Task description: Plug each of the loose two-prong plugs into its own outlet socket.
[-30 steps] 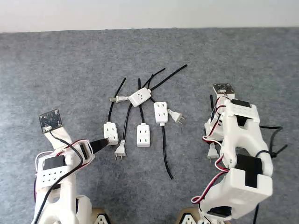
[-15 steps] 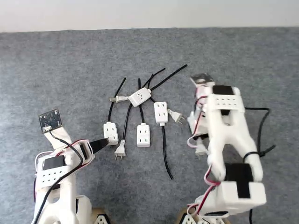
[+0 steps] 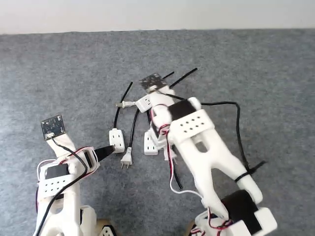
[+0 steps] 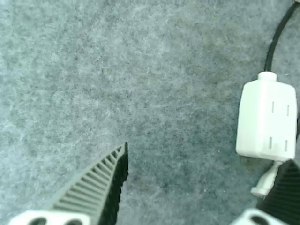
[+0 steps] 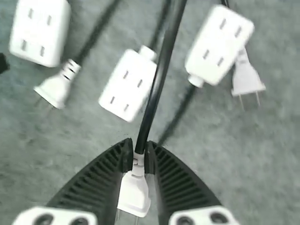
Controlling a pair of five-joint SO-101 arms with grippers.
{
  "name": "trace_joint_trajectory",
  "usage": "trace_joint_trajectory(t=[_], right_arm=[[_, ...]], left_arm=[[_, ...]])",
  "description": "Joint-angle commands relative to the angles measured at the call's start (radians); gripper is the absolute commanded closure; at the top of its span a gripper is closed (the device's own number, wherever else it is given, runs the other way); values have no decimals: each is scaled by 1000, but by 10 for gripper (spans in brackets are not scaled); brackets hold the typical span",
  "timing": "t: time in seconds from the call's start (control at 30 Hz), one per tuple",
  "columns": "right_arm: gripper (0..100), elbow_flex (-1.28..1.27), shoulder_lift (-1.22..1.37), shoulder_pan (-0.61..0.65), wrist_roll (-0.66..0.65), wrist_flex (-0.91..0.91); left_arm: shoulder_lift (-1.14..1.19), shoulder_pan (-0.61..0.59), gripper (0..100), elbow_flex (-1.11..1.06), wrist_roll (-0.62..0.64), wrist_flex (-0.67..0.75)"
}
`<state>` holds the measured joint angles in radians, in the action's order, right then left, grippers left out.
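Observation:
My right gripper (image 5: 135, 161) is shut on a white two-prong plug (image 5: 133, 190) whose black cable (image 5: 161, 70) runs out ahead. It hangs over a white outlet block (image 5: 127, 84), with two more outlets (image 5: 40, 30) (image 5: 219, 44) to either side and loose plugs (image 5: 56, 86) (image 5: 246, 79) beside them. In the high view the right arm (image 3: 192, 125) lies over the middle of the outlet cluster, partly covering one outlet (image 3: 149, 143). My left gripper (image 4: 197, 187) is open beside the leftmost outlet (image 4: 267, 119), low on the carpet (image 3: 106, 152).
A further outlet (image 3: 146, 102) with a plug (image 3: 120, 104) beside it lies at the back of the cluster. A loose plug (image 3: 127, 158) rests near the left fingertip. Black cables fan out over the grey carpet (image 3: 59, 73), which is open to the left and far right.
The right arm swung from the table's right side leftward over the outlet cluster, carrying its plug. The left arm stayed still.

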<state>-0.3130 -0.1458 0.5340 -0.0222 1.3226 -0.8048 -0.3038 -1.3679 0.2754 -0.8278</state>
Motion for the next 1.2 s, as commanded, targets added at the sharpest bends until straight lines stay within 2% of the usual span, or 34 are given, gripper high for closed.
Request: trace_joint_trajectory(t=[0.0,0.1,0.17,0.4,0.6,0.8,1.0,1.17], right_arm=[[991,6,-79,59,17,-35],[991,-26,-153,120,15,-27],[991,-61,-216,157,-6,-27],[991,-189,-414,182,-71,-35],[991,-242,-509,186,-98,-30],[991,-270,-616,222,-101,-24],[991,-351,-746,351,-141,-28],[991,-365,-760,357,-143,-36]], left_arm=[[-9,-2,547,7,37,69],[38,52,551,12,54,87],[115,89,588,44,72,89],[414,133,914,275,74,89],[585,230,923,420,72,89],[763,241,923,595,72,75],[896,296,923,799,72,-12],[945,365,923,944,72,-127]])
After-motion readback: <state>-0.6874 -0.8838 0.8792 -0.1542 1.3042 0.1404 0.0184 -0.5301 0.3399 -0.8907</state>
